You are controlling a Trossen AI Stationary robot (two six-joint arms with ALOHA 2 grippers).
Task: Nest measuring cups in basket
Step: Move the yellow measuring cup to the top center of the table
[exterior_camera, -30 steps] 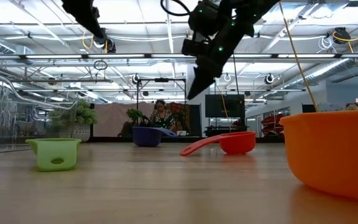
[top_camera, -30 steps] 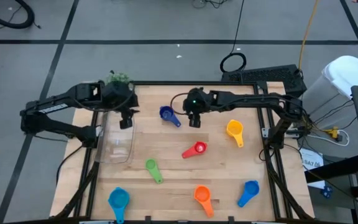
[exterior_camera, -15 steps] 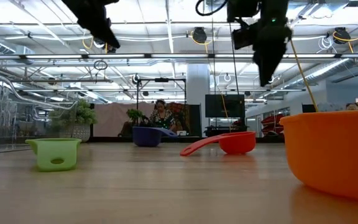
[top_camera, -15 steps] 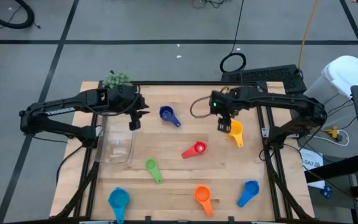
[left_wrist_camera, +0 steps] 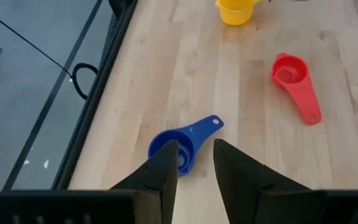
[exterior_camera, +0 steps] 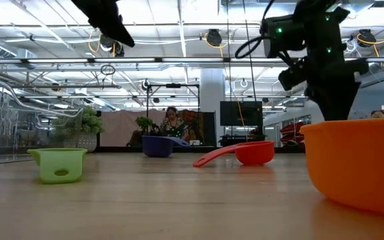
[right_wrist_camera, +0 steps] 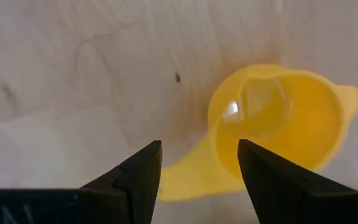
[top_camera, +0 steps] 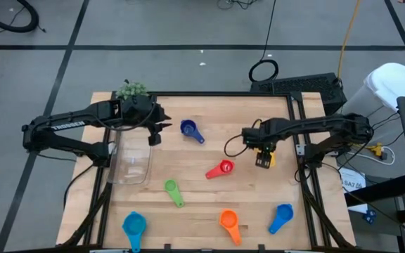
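Note:
The yellow measuring cup (right_wrist_camera: 278, 118) lies on the wooden table at the right. My right gripper (right_wrist_camera: 199, 144) hangs open over it, pointing down, with the cup's handle (right_wrist_camera: 185, 180) below the gap between its fingers. My left gripper (left_wrist_camera: 194, 144) stands open by a narrow gap, raised above the table beside the clear basket (top_camera: 131, 167), and points slanting down at the dark blue cup (left_wrist_camera: 182, 146). The red cup (top_camera: 220, 169) lies mid-table and the green cup (top_camera: 174, 192) nearer the front. Both grippers hold nothing.
An orange cup (top_camera: 229, 223) and two lighter blue cups (top_camera: 134, 226) (top_camera: 281, 218) lie along the near edge. A potted green plant (top_camera: 132, 90) sits at the far left corner. Bare wood lies between the basket and the red cup.
My right gripper has swung from beside the dark blue cup toward the table's right edge, sunk, and tipped to point straight down over the yellow cup. My left gripper has edged a little toward the dark blue cup and tipped up. No cup has moved.

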